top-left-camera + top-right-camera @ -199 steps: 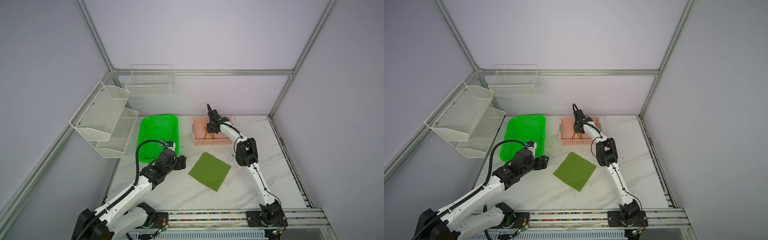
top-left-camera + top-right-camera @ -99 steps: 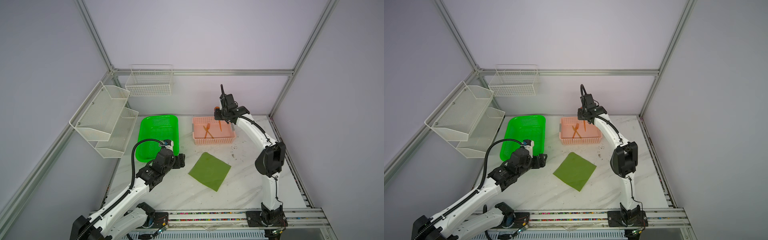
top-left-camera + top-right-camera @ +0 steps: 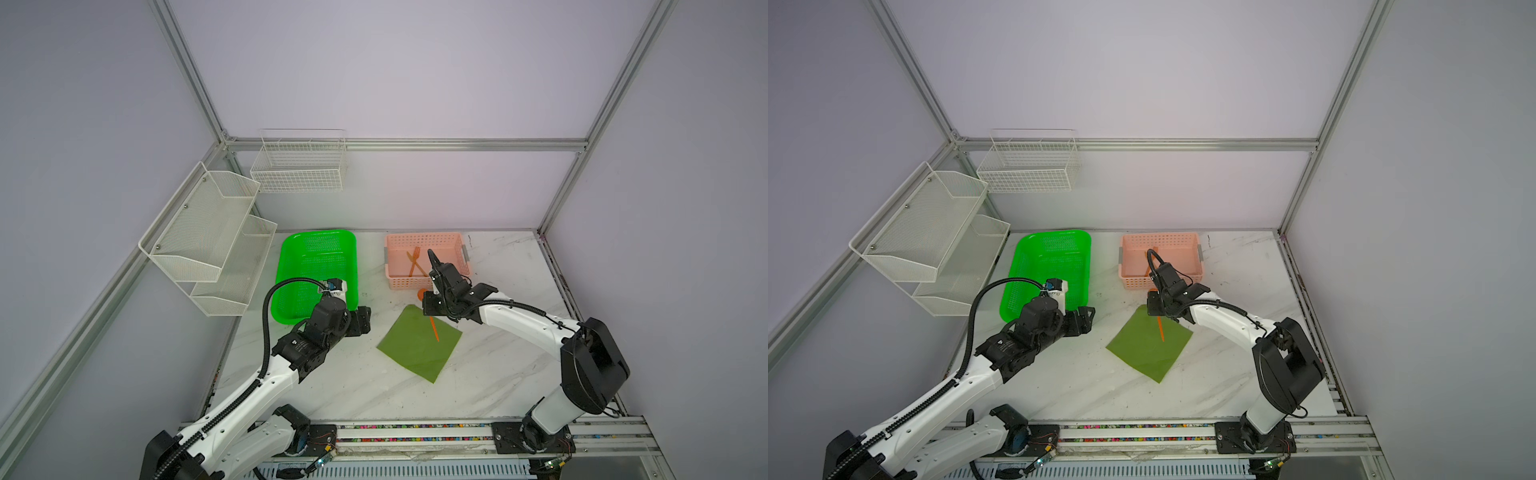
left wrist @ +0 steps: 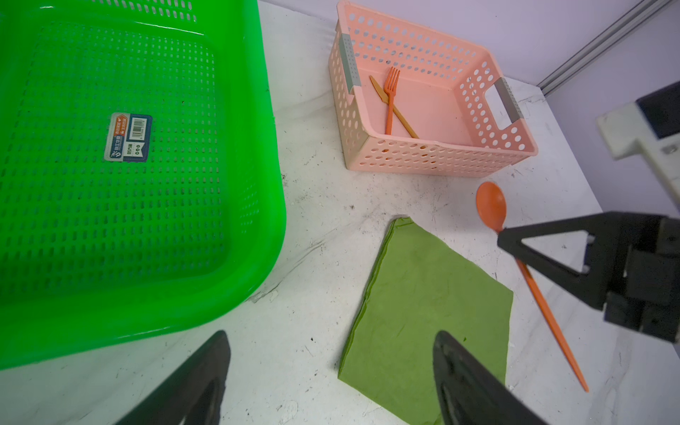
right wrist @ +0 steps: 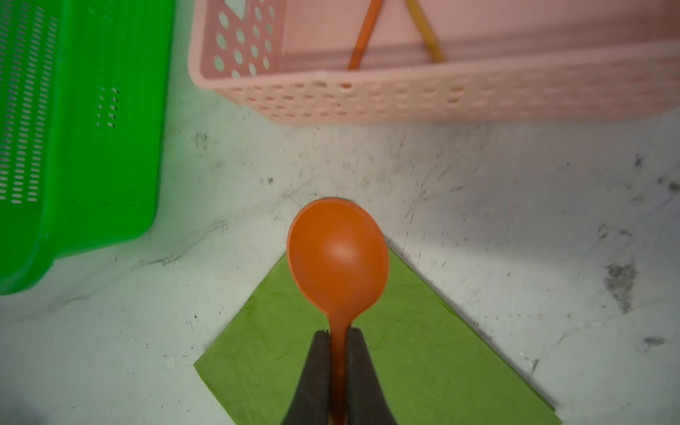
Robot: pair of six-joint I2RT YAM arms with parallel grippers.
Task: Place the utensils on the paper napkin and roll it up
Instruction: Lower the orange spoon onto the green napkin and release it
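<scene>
Right jaws pinch the spoon (image 5: 337, 254) by its neck above the paper napkin (image 5: 434, 353). Light, slippery plastic, likely; left jaws wide.

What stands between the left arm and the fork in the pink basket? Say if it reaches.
Probably yes. The left claw is open, the pink basket is open-topped with the fork in plain sight, and the right claw, shut on the spoon, hangs aside.
</scene>
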